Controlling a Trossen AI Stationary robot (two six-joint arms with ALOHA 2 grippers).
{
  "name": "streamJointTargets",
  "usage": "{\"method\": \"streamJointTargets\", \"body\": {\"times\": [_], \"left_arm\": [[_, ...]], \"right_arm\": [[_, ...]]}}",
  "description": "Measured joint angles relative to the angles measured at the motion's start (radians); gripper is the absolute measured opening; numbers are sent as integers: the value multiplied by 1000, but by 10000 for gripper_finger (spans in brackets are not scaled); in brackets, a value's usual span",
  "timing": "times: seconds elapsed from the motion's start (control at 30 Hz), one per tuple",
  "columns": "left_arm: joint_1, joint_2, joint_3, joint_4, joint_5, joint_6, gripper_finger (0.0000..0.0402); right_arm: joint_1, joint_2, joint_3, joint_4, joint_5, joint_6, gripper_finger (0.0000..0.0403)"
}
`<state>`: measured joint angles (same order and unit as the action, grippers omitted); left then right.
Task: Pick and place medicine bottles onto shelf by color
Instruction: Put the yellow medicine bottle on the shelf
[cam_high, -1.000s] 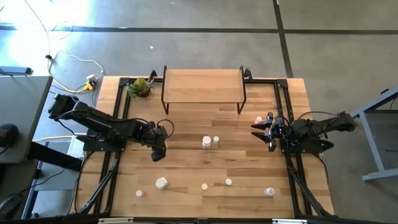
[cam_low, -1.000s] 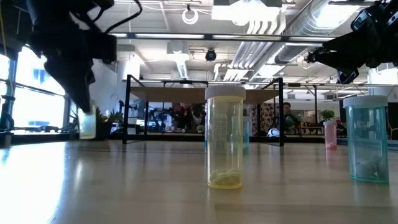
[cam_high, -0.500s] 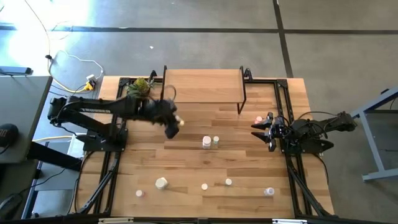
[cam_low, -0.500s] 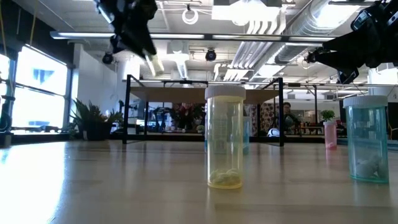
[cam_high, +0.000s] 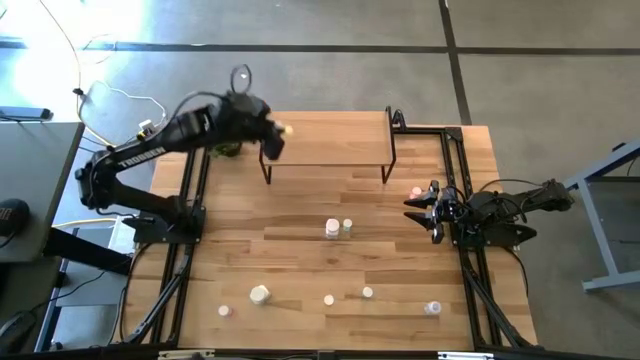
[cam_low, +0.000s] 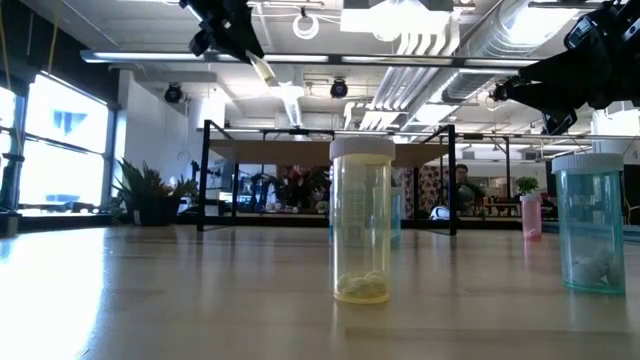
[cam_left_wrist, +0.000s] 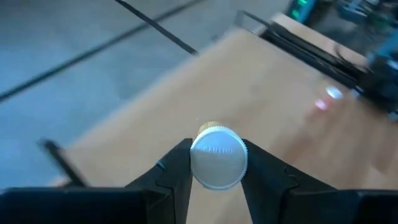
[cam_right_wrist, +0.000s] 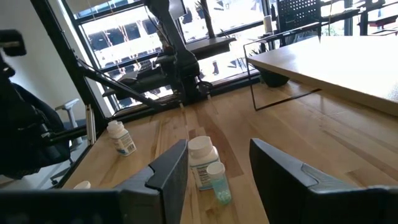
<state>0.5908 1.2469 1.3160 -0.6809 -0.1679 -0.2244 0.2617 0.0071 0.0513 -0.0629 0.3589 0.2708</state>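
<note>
1. Wooden table (cam_high: 300, 250) under a bright workshop ceiling, with the shelf (cam_high: 325, 138) standing at its far edge so that sorted bottles can be lined up on its board
2. Left tool (cam_high: 278, 135), raised high over the shelf's left end, its fingers (cam_left_wrist: 177, 171) pinching a pale yellow bottle (cam_left_wrist: 217, 157) just below the white cap; the lift appears meant to clear the board before the bottle is set down
3. Held bottle: small cylinder, tilted in the low view (cam_low: 262, 68), yellowish body
4. Right tool (cam_high: 424, 212), waiting well above the table near its right side with fingers (cam_right_wrist: 168, 171) spread and holding nothing, pointed toward the pair of bottles (cam_right_wrist: 205, 165) at mid-table
5. Loose bottles: a pink one (cam_high: 415, 191) beside the right tool, and others scattered along the near edge (cam_high: 260, 294), well apart, probably awaiting sorting by colour
</note>
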Motion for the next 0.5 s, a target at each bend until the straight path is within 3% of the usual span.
{"method": "streamJointTargets", "body": {"times": [0.27, 0.5], "left_arm": [[187, 63, 144, -95, 101, 21, 108], [262, 197, 289, -287, 131, 22, 108]], "right_arm": [[0, 0, 0, 0, 0, -1, 163], [0, 0, 0, 0, 0, -1, 163]]}}
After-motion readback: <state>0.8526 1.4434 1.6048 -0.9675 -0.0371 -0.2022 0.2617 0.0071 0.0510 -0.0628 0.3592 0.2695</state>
